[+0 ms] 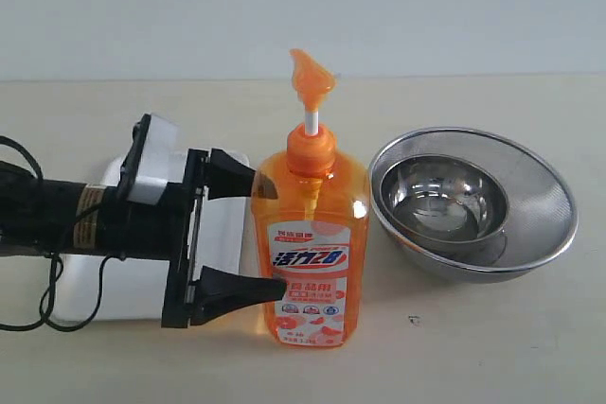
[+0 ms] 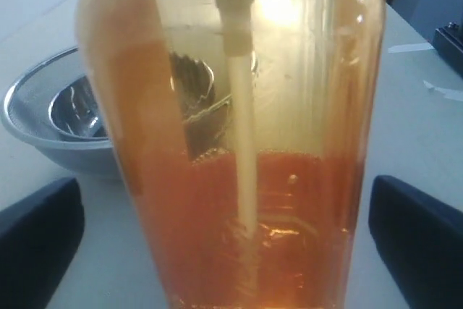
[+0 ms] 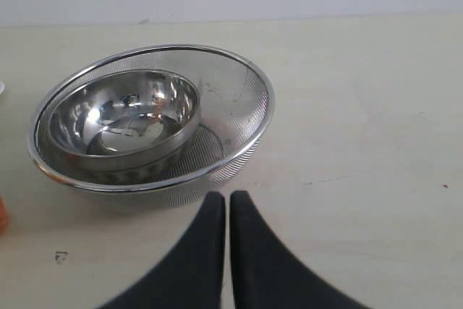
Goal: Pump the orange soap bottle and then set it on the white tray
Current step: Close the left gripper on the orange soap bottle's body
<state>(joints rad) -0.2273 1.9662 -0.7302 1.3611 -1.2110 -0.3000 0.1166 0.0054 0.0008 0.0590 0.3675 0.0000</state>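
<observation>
The orange soap bottle (image 1: 312,234) stands upright on the table, its pump head (image 1: 311,78) raised on the white stem. My left gripper (image 1: 270,234) reaches in from the left and is open, one finger on each side of the bottle's body. In the left wrist view the bottle (image 2: 239,179) fills the space between the fingers (image 2: 412,229), with a small gap on one side. The white tray (image 1: 123,290) lies under my left arm, just left of the bottle. My right gripper (image 3: 227,197) is shut with nothing in it, and it does not show in the exterior view.
A steel mesh strainer (image 1: 540,196) with a smaller steel bowl (image 1: 445,196) inside it sits right of the bottle, close to it. The right wrist view shows the strainer (image 3: 231,99) just ahead of the shut fingers. Black cables trail at the far left.
</observation>
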